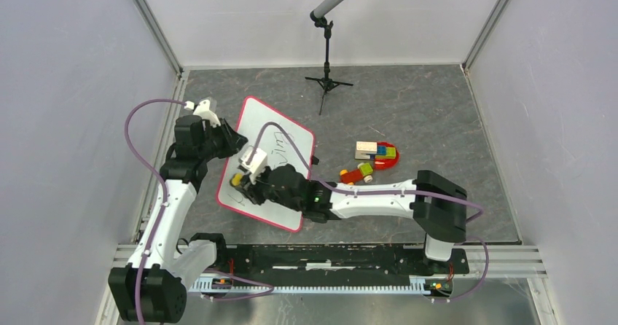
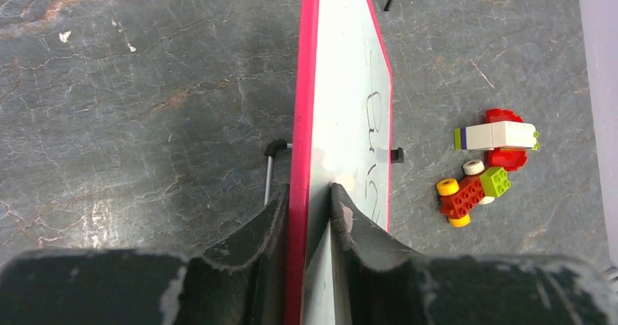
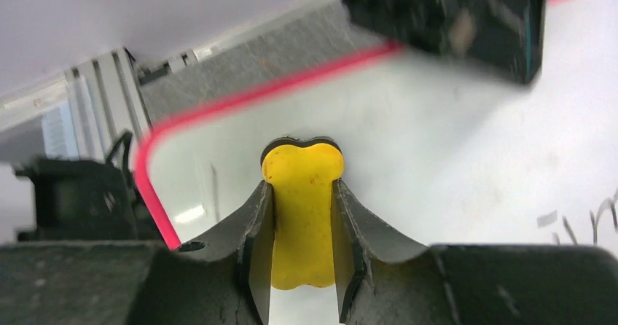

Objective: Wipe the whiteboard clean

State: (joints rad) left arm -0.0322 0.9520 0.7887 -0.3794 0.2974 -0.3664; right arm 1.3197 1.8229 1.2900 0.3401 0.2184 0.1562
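Note:
The whiteboard (image 1: 280, 132), white with a red-pink frame, stands tilted on the grey floor with black handwriting on its upper right part. My left gripper (image 1: 232, 141) is shut on its left edge. In the left wrist view the board (image 2: 342, 99) runs edge-on between the jaws of my left gripper (image 2: 310, 201), and handwriting (image 2: 375, 117) shows. My right gripper (image 1: 244, 175) is shut on a yellow eraser (image 1: 237, 180) pressed to the board's lower left. In the right wrist view the eraser (image 3: 302, 194) sits between the jaws of my right gripper (image 3: 302, 186) against the white surface (image 3: 452, 165).
Toy bricks and a red piece (image 1: 370, 161) lie right of the board, also in the left wrist view (image 2: 477, 183). A microphone on a small tripod (image 1: 327, 44) stands at the back. Grey walls close in on the left and right, and a metal rail runs along the near edge (image 1: 328, 256).

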